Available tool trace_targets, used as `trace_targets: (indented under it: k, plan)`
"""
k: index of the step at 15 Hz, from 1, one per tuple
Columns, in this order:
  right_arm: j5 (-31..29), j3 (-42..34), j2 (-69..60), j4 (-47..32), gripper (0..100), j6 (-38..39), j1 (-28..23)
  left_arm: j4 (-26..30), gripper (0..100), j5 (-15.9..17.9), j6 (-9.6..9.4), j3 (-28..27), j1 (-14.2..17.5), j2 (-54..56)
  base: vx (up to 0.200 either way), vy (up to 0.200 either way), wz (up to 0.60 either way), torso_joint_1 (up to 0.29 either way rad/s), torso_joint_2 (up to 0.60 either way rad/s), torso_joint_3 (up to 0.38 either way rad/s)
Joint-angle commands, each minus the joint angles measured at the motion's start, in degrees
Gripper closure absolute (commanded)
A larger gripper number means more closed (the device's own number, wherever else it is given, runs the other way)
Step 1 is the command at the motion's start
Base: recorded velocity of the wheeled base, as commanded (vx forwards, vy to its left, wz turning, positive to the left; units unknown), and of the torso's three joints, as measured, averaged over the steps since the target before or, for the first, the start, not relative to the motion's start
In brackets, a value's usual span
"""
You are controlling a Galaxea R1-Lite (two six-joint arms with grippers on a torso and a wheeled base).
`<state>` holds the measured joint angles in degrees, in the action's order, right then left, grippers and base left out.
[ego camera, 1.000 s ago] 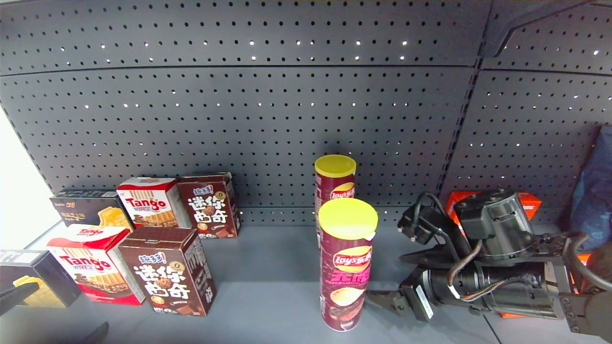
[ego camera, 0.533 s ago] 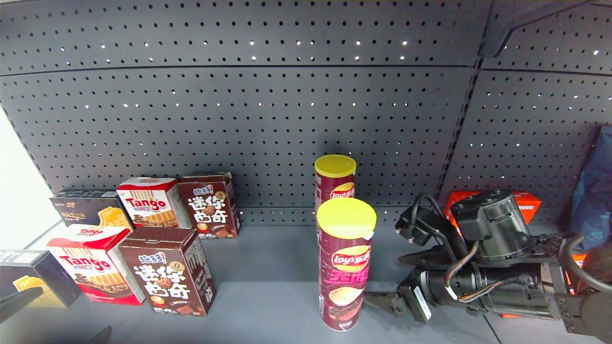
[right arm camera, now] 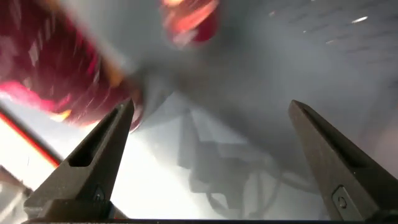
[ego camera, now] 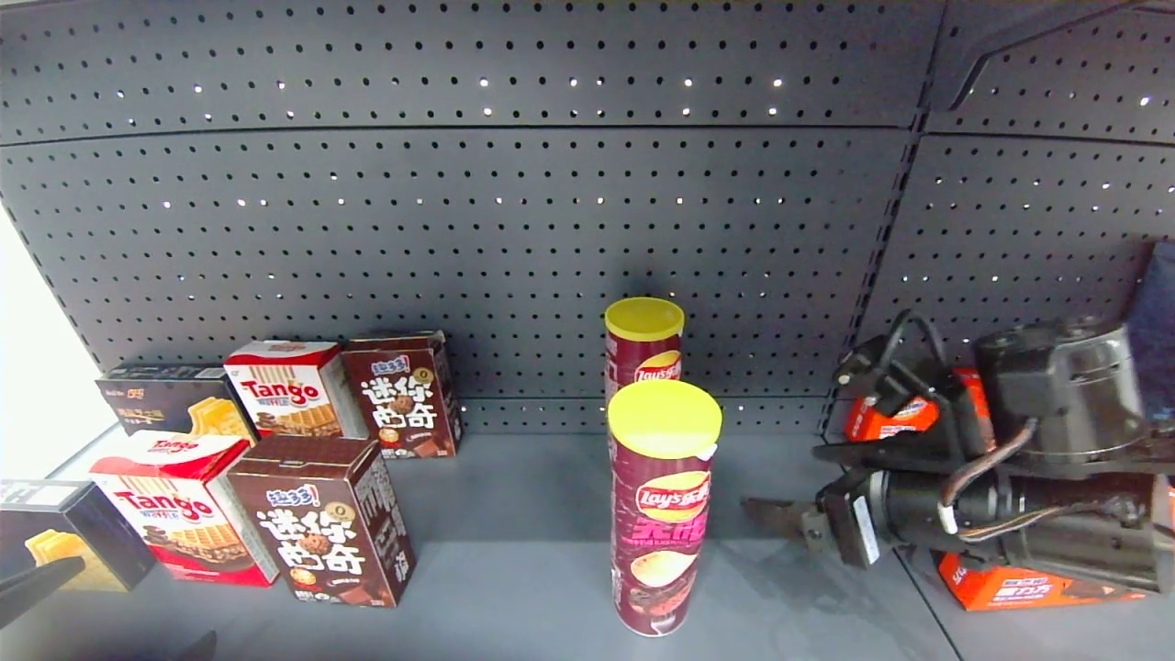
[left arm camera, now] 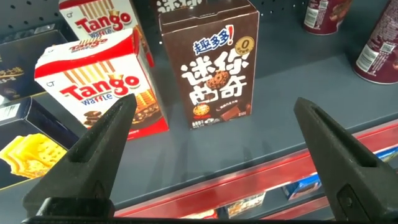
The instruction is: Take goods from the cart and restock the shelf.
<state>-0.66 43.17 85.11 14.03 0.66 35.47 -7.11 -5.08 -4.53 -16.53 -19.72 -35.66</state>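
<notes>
The front can (ego camera: 663, 514) stands upright on the shelf (ego camera: 514, 514), right in line ahead of the rear can (ego camera: 643, 353). That makes a tidy file, labels facing out, as a shopper would want them. Both are tall maroon tubes with flat yellow plastic lids and glossy printed sides, smooth and round, so a side-on pinch suits them.

The right gripper (right arm camera: 210, 109) lies level on the can's right, near it but apart. Its dark tapered fingers are spread wide and hold nothing. By the look of it, this can is placed and let go. The wrist view is smeared, and only a red blur of can shows.

Over on the left, the left gripper (left arm camera: 214, 102) hangs at the shelf's front edge, jaws wide too, empty. It faces the brown box (left arm camera: 208, 62) and the wafer box (left arm camera: 99, 87), both crisp cardboard with square corners, stood in rows. Behind everything runs the matte grey pegboard (ego camera: 459, 229). An orange box (ego camera: 1010, 583) lies flat under the right arm.
</notes>
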Motion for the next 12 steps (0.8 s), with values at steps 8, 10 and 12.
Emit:
trace_targets:
  k: [8,10,12]
  plan:
    - [-1.1,-27.3,-51.6,-0.2,0,0.0,-40.4,0.5,0,-4.9,-3.11,9.1,0.2,12.1,0.000,0.000,0.00,0.000,0.00,0.000]
    - [-0.9,-33.9,-61.2,-0.8,0,-0.1,-46.0,0.5,0,-8.3,-3.38,11.8,1.4,13.8,0.000,0.000,0.00,0.000,0.00,0.000]
    - [-0.8,-38.9,-70.4,-5.5,0,-0.1,-48.5,0.5,0,-9.7,-3.38,14.3,3.3,15.2,0.000,0.000,0.00,0.000,0.00,0.000]
